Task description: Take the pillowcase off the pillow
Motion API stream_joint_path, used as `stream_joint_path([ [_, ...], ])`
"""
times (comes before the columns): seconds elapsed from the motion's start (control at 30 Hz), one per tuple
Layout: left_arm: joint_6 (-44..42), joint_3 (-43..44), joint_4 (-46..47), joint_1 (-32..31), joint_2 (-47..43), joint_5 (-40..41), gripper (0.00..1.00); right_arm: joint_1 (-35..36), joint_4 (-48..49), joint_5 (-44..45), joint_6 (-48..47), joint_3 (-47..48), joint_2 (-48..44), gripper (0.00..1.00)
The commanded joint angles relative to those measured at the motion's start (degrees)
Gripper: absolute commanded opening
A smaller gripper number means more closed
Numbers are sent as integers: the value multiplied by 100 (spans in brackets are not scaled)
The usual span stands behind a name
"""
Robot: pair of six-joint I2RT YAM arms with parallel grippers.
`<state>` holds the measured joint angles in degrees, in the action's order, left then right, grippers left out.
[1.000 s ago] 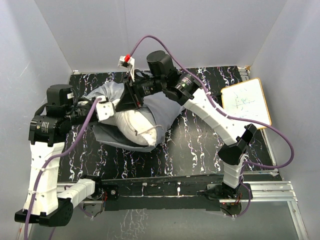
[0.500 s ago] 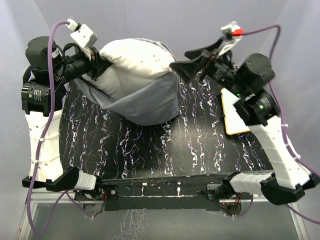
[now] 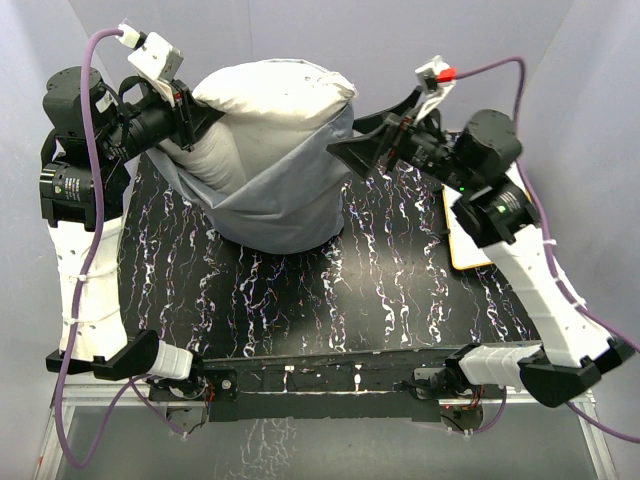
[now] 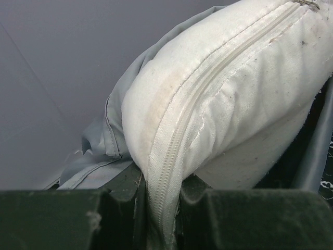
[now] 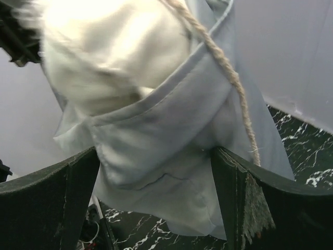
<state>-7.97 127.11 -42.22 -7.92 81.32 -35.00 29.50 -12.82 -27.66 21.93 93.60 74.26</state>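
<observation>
On the left, the left hand (image 3: 190, 113) is clamped tight on the pillow (image 3: 275, 88) at its zippered seam, holding that end up off the desk (image 3: 300, 300). The pillowcase (image 3: 285, 200) sags around the lower half and the white top is already bare, so the peel looks roughly half done. To the right, the right hand (image 3: 352, 142) stands wide, its fingers either side of the grey hem but gripping nothing. Next, I'd say, it needs to pinch that hem and drag it down and away while the left holds firm.
</observation>
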Motion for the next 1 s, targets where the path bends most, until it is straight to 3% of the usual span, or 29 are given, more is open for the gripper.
stream_joint_path([
  [0.0,205,261,693,28,-265,-239,0,-14,403,-17,315,245,116,88],
  [0.17,163,114,687,28,-517,-416,0,-20,442,432,166,-200,-62,65],
  [0.47,275,455,538,28,-491,-669,0,-392,429,765,127,-1158,-89,33],
  [0.8,375,560,672,25,-520,-710,0,-474,429,881,85,-1967,-34,22],
  [0.97,639,554,897,30,-541,-729,0,-509,491,453,262,-2571,250,17],
])
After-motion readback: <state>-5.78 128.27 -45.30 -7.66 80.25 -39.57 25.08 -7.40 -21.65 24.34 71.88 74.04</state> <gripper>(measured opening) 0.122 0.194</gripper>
